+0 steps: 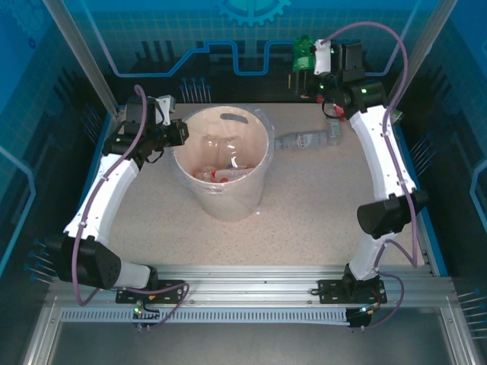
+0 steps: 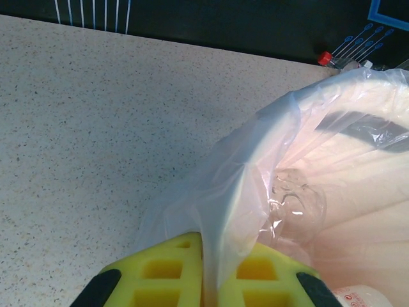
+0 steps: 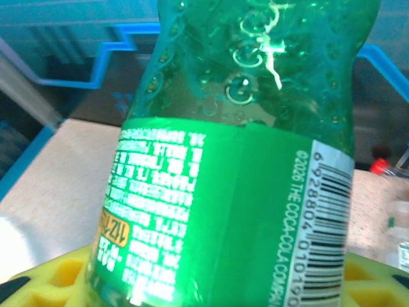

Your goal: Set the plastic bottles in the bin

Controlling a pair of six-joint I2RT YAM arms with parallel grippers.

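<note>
**Two grips, and each one could fail**

On the left, the left gripper is clenched on the thin clear liner where it folds over the left rim of the bin. The film is slack and crinkly. We judge that a tug here could peel it off the rim or drag the light bucket sideways.

The bin is round, smooth, cream plastic with a cut-out handle slot, standing upright on the speckled surface. Several clear bottles with red labels already lie inside.

Just right of the bin, one clear bottle lies on its side. It is round, so a nudge could roll it away.

At the far right, the right gripper grasps the green bottle between yellow foam pads, raised well apart from the bin. Its wall is glossy, ribbed and thin, so we think it may buckle or slip. Released short of the opening, it could bounce off the rim.
</note>
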